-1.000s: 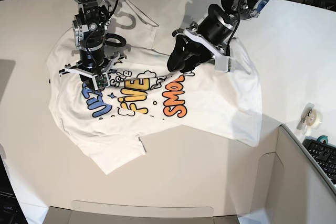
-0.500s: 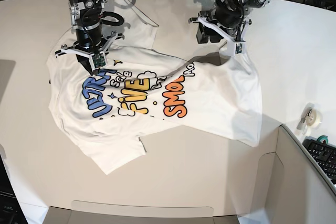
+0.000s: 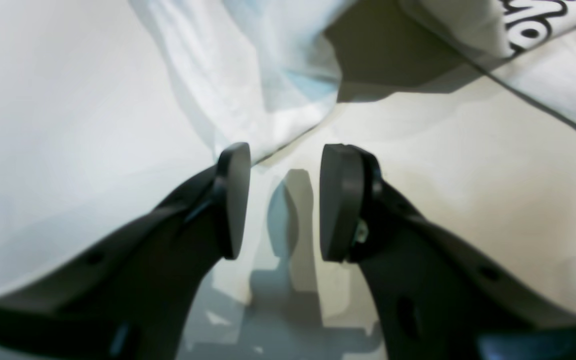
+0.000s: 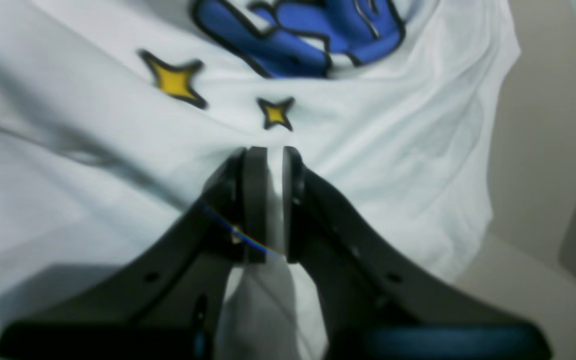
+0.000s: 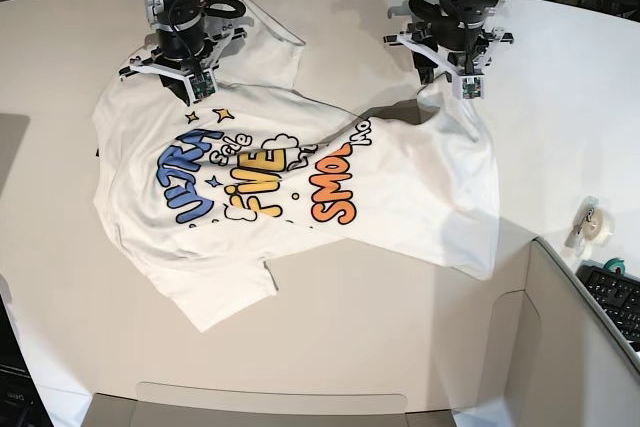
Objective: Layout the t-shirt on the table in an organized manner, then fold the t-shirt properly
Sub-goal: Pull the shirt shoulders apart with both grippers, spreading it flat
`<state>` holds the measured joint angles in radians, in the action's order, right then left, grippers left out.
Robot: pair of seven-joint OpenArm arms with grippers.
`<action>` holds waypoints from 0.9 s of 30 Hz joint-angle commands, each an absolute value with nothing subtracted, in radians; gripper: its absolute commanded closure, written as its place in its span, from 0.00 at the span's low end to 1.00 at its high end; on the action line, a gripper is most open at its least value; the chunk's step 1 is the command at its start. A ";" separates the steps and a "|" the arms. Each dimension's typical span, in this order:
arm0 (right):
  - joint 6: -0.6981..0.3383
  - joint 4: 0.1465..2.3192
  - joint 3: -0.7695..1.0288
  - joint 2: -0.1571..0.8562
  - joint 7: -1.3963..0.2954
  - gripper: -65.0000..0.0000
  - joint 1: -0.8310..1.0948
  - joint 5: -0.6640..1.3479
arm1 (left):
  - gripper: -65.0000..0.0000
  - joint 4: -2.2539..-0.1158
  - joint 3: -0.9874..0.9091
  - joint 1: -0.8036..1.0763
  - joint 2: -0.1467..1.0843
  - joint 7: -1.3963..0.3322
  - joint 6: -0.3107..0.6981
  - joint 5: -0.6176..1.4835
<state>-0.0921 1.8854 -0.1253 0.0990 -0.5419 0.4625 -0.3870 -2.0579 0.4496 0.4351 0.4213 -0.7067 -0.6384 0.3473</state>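
The white cotton t-shirt with blue, yellow and orange bubble letters [image 5: 290, 192] lies print-up but skewed and rumpled on the large white surface [image 5: 560, 77]; no fold is started. The right pincer [image 4: 274, 200] is nearly shut and empty, above the cloth just behind the yellow stars. The left pincer [image 3: 280, 205] stands apart, empty, beside a shirt edge. Straightening remains.

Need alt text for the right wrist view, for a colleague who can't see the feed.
The right tool, seen from just behind its dark fingers, is nearly shut and empty above the white t-shirt. Two yellow stars and part of a blue bubble letter lie beyond it, with bare table at the right edge.
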 commanded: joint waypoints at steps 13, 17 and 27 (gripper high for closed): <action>-0.084 1.905 -0.133 0.099 -0.516 0.92 0.507 -0.394 | 0.68 -2.071 0.397 0.427 0.430 -0.684 -0.642 0.331; -0.084 1.845 -0.162 0.104 -0.516 0.92 0.510 -0.394 | 0.68 -2.043 0.337 0.427 0.430 -0.682 -0.639 0.331; -0.084 1.718 -0.162 0.148 -0.516 0.92 0.486 -0.394 | 0.68 -1.914 0.326 0.355 0.415 -0.676 -0.634 0.334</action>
